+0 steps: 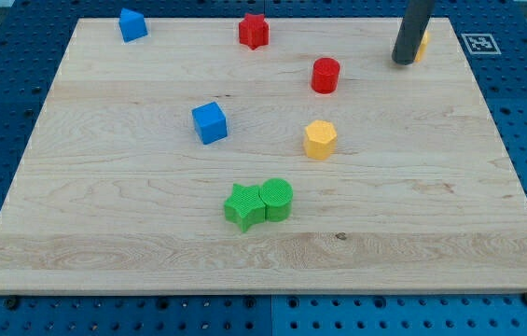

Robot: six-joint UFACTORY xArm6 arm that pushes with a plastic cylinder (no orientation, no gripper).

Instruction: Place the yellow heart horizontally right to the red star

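My tip is seen lowered onto the wooden board near the view's top right corner; being a bare rod, it has hold of nothing. A yellow block, its shape hidden by the rod, is pressed against the tip's right side. The red star is found well to the tip's left, the red cylinder nearer, lower left. Further toward the view's bottom are seen a yellow hexagon, blue cube and touching green star and green cylinder.
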